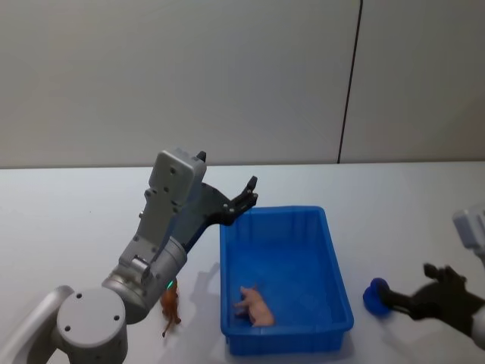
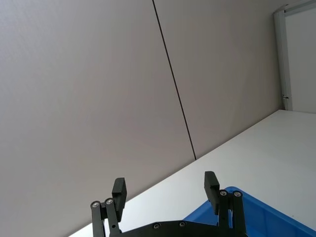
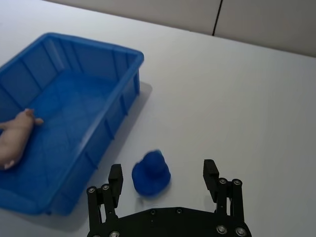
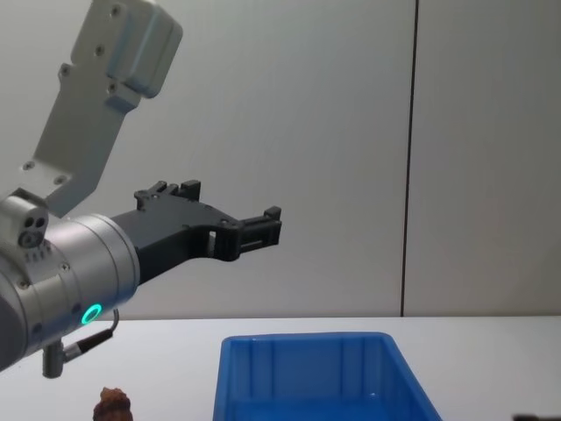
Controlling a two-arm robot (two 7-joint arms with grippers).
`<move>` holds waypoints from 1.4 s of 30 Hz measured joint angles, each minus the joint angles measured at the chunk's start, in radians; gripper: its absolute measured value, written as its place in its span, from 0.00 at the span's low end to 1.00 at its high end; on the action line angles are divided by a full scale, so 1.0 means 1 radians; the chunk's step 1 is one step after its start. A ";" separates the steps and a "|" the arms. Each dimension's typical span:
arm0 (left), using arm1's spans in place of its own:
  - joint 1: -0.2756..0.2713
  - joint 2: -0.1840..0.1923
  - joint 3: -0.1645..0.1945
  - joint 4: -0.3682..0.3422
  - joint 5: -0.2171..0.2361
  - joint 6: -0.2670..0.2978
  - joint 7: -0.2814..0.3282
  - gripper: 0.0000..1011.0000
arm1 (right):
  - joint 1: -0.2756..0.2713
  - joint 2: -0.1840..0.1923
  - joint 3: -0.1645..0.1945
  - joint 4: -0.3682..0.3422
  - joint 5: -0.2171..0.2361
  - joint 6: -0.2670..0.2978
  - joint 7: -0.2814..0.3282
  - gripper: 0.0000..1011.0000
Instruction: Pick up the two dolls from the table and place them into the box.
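The blue box (image 1: 334, 258) stands on the white table (image 1: 76, 212). A pale pink doll (image 1: 254, 305) lies on its side inside, near the front left corner; the right wrist view shows this doll (image 3: 15, 140) too. The reddish-brown doll (image 1: 171, 307) stands on the table just left of the box, and its top shows in the chest view (image 4: 112, 403). My left gripper (image 1: 248, 193) hangs open and empty, raised above the box's far left corner (image 2: 165, 190). My right gripper (image 1: 409, 288) is low on the table right of the box, open (image 3: 163, 175).
A small blue lumpy toy (image 1: 375, 297) sits on the table right of the box, just ahead of my right gripper and in line with the gap between its fingers (image 3: 151, 173). A grey wall with a dark vertical seam (image 1: 348, 83) rises behind the table.
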 joint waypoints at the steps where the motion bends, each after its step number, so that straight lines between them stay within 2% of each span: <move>1: 0.000 0.000 0.000 0.000 0.000 0.000 0.000 0.99 | -0.011 0.006 0.003 -0.005 0.003 -0.001 -0.002 0.99; 12: 0.000 0.000 0.000 0.000 0.000 0.000 0.000 0.99 | -0.104 0.053 0.029 -0.048 0.030 -0.063 -0.022 0.99; 21: 0.000 0.000 0.000 0.000 0.000 0.000 0.000 0.99 | -0.132 0.065 0.033 -0.052 0.032 -0.116 -0.016 0.99; 29: 0.000 0.000 0.000 0.000 0.000 0.000 0.000 0.99 | -0.123 0.058 0.026 -0.027 0.023 -0.117 -0.003 0.99; 42: 0.000 0.000 0.000 0.000 0.000 0.000 0.000 0.99 | -0.049 0.009 -0.007 0.065 -0.018 -0.062 0.023 0.99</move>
